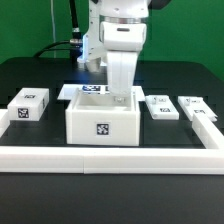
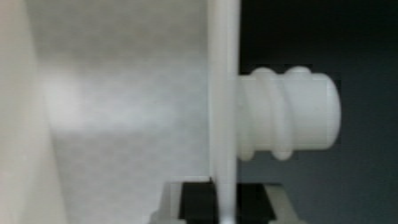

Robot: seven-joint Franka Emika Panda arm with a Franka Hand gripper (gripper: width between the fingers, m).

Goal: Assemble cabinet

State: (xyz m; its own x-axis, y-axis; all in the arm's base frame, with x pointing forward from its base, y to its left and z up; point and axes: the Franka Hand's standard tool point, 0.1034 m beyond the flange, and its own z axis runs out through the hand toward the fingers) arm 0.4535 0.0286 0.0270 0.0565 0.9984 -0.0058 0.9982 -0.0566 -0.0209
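Straddling the rear wall of the cabinet body [image 1: 100,125], the gripper [image 1: 121,92] has its fingers [image 2: 192,205] closed tight on both faces of that thin panel. The body sits mid-worktop near the front edge, just behind the long white rail [image 1: 110,158].

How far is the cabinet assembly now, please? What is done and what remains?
Done: nothing looks joined yet. In hand: the gripper straddles a wall of the cabinet body; whether it is clamped is unclear. Left: the tagged white block and two tagged panels lie loose beside it.
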